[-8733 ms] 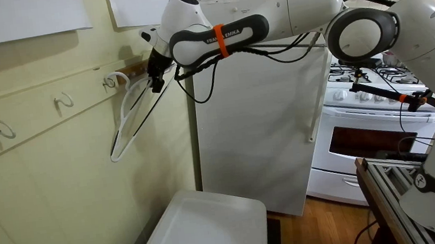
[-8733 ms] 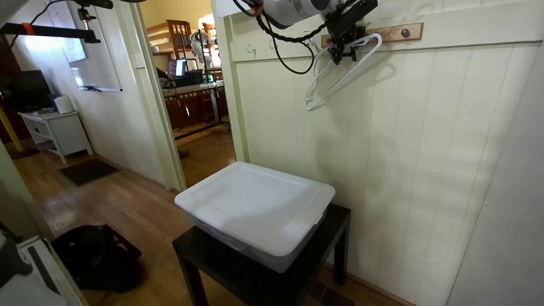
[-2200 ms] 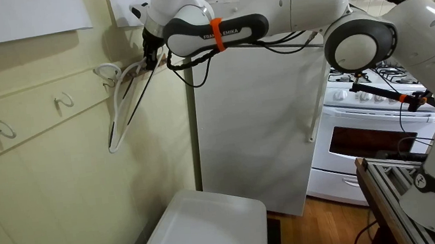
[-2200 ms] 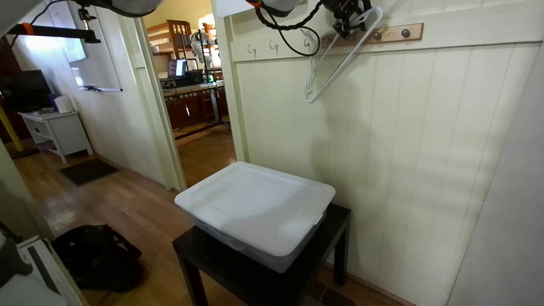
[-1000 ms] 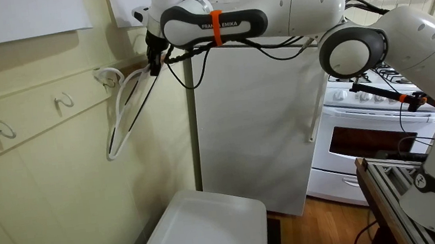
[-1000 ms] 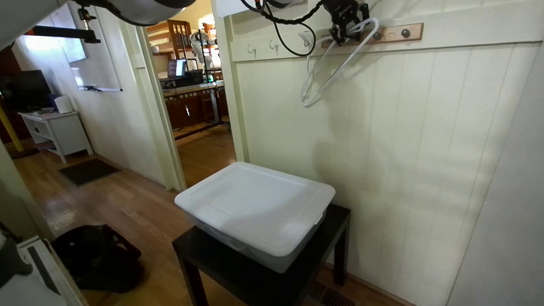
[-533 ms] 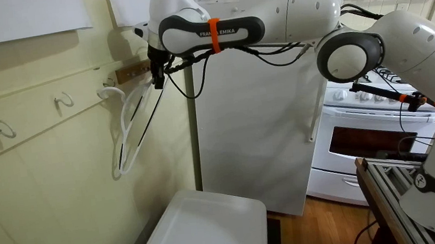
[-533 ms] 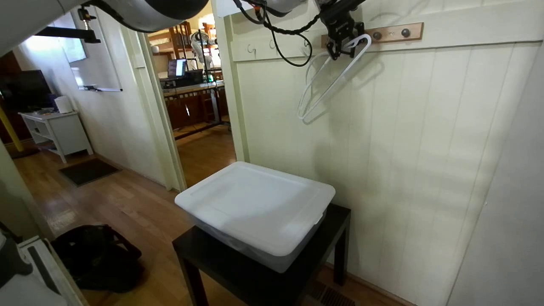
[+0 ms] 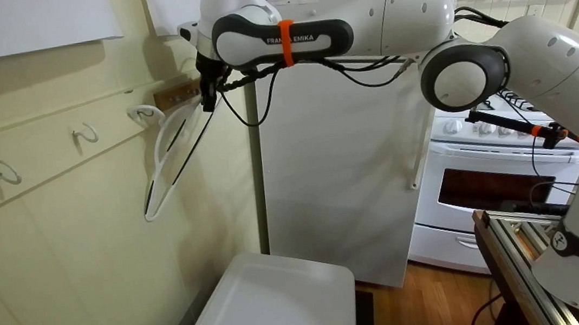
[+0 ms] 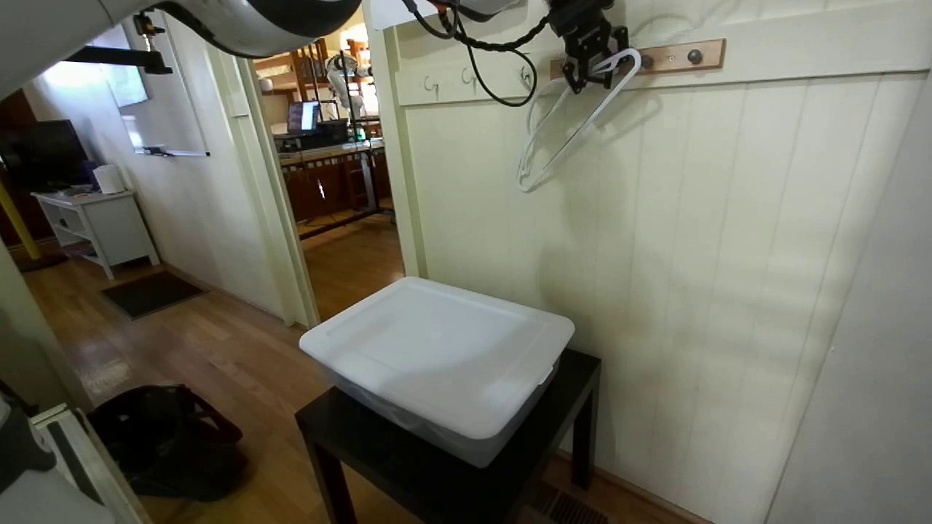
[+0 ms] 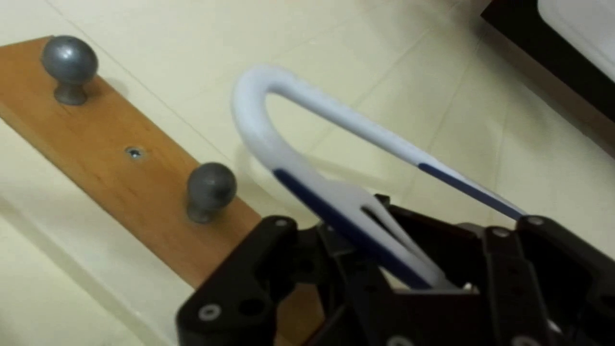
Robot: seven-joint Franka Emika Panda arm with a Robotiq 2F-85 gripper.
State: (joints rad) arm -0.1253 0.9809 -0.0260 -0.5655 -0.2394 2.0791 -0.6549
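A white clothes hanger (image 9: 158,154) with dark strips hangs tilted close to the wall, my gripper (image 9: 209,106) shut on its upper arm. In an exterior view the hanger's hook (image 9: 153,110) overlaps the third wall hook (image 9: 144,113); whether it is caught there or only in front of it, I cannot tell. From another side, the gripper (image 10: 588,81) grasps the hanger (image 10: 616,89) just in front of the wooden peg rail (image 10: 673,56). In the wrist view the hanger's rounded end (image 11: 252,113) juts out past the dark fingers; its hook is out of sight.
Two bare wall hooks, a middle one (image 9: 85,133) and a farther one (image 9: 6,174), are on the same board. Round knobs, one nearby (image 11: 211,185), stick out of the peg rail. Below are a lidded bin (image 10: 437,349) on a black table (image 10: 349,422) and a fridge (image 9: 334,168) alongside.
Over the last second my gripper and the hanger dipped, then rose a little. The hanger's hook was below the wall hook half a second ago and is now level with it.
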